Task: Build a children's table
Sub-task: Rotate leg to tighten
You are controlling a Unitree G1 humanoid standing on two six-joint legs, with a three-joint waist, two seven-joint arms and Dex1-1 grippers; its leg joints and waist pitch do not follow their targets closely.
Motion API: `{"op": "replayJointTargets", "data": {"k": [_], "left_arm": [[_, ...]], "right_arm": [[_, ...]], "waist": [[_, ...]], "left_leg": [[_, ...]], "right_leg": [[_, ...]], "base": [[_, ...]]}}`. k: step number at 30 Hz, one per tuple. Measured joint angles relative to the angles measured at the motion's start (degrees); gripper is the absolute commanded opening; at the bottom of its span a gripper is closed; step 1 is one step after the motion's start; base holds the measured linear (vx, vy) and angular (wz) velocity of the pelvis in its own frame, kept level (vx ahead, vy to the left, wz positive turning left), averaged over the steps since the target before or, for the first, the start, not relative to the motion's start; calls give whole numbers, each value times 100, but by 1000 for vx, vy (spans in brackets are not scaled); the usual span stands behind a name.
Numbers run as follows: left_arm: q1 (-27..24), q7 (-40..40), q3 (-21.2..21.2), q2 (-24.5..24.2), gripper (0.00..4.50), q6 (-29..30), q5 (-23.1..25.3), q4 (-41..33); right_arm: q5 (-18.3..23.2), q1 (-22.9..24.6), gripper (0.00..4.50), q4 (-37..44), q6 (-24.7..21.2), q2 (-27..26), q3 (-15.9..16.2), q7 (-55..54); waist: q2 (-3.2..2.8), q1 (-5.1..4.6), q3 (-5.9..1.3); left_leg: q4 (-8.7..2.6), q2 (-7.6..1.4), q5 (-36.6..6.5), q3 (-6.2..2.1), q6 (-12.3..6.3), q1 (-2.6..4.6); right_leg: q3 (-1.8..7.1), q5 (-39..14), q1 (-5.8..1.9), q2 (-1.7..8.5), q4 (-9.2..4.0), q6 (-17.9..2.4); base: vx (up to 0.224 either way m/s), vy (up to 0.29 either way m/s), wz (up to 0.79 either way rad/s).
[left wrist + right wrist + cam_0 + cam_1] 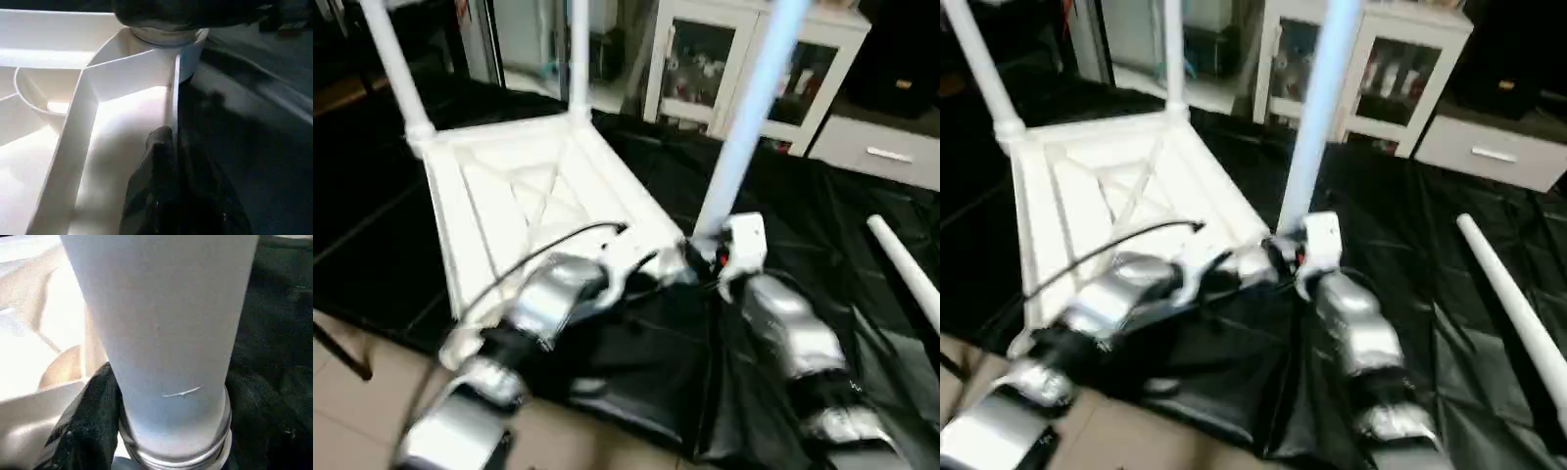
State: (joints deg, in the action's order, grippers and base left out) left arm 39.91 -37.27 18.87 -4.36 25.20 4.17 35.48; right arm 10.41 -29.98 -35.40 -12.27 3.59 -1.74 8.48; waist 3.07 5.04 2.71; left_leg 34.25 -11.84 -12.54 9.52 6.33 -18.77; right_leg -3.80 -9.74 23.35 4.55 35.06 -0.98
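- While the tabletop (pixel 533 211) lies underside-up on the black sheet (pixel 803 225), the right hand (pixel 710 257) grips the upright leg (pixel 744 127) at the tabletop's near corner socket.
- The left hand (pixel 164 147), pinched shut, touches the tabletop's rim beside that socket.
- Two legs (pixel 396 69) stand at the tabletop's far corners.
- A loose leg (pixel 1513 304) lies well right of the tabletop.

- I see the tabletop (pixel 509 206): white, with an X-ribbed underside.
- My 4 legs, like the near one (pixel 744 127), are white.
- The sheet (pixel 803 255) is glossy black.
- My forearms (pixel 793 338) are silver.
- The cabinet (pixel 744 69) is white.
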Motion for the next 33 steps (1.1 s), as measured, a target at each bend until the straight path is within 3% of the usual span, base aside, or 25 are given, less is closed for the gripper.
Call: {"op": "replayJointTargets", "data": {"k": [3, 7, 12, 13, 18, 19, 21, 23, 25, 30, 33], "left_arm": [[100, 304, -44, 184, 0, -27, 4, 182], [257, 768, -106, 485, 0, -110, 70, 479], [283, 779, -107, 479, 0, -142, 74, 481], [287, 778, -107, 475, 0, -150, 73, 481], [308, 778, -171, 312, 0, -251, 75, 493], [308, 750, -174, 246, 0, -271, 68, 478], [307, 688, -192, 197, 0, -276, 54, 442], [290, 582, -209, 127, 0, -271, 53, 356], [156, 313, -167, -82, 0, -252, 52, 50], [46, -85, -154, -377, 0, -266, 5, -186], [-184, -604, -33, -643, 0, -249, -46, -598]], "right_arm": [[-13, -186, 264, -238, 136, -178, -101, -572], [-19, -648, 264, -888, 551, -624, -512, -1682], [0, -700, 264, -1107, 993, -677, -652, -1547], [-7, -682, 319, -1139, 1082, -647, -651, -1420], [14, -530, 353, -1131, 1198, -656, -563, -962], [20, -463, 376, -1055, 1215, -599, -546, -810], [18, -392, 376, -951, 1200, -530, -460, -606], [19, -335, 405, -785, 1113, -439, -403, -388], [112, -112, 416, -282, 771, -152, -231, 223], [248, 101, 446, 240, 394, 132, -106, 951], [366, 446, 446, 933, 14, 842, 247, 1998]], "waist": [[-5, 3, -3], [-6, 1, -3], [-6, 3, -3], [-8, 3, -1], [-29, -40, 15], [-36, -39, 20], [-45, -31, 26], [-47, -22, 27], [-47, -1, 27], [-43, 30, 29], [-44, 93, 29]], "left_leg": [[-3, -1, 0, 0, 0, -8], [-4, 0, 0, 7, 0, -25], [-12, 0, -1, 17, -1, -36], [-13, 0, -1, 19, -2, -41], [-16, -2, 0, 18, -2, -52], [-17, -2, 0, 17, -2, -59], [-21, -3, 0, 19, -2, -65], [-22, -3, 1, 20, -3, -87], [-22, -3, 24, 21, -43, -123], [-21, -3, 31, 24, -58, -133], [-19, -2, 27, 26, -64, -131]], "right_leg": [[-1, -2, 2, 0, -2, 4], [2, -5, 16, 0, -5, 9], [7, -2, 32, 0, -5, 2], [7, -2, 38, 0, -5, 2], [12, 5, 65, -8, 0, -6], [11, 5, 72, -9, 3, -5], [10, 4, 79, -10, 2, -6], [10, 4, 101, -11, 1, -6], [10, 3, 134, -11, 1, -8], [9, 2, 162, -10, 11, -13], [10, 1, 154, -6, 0, -13]], "base": [[0, 0, 0], [0, 0, 0], [0, 0, 0], [0, 0, 0], [0, 0, 0], [0, 0, 0], [0, 0, 0], [0, 0, 0], [0, 0, 0], [0, 0, 0], [0, 0, 0]]}}
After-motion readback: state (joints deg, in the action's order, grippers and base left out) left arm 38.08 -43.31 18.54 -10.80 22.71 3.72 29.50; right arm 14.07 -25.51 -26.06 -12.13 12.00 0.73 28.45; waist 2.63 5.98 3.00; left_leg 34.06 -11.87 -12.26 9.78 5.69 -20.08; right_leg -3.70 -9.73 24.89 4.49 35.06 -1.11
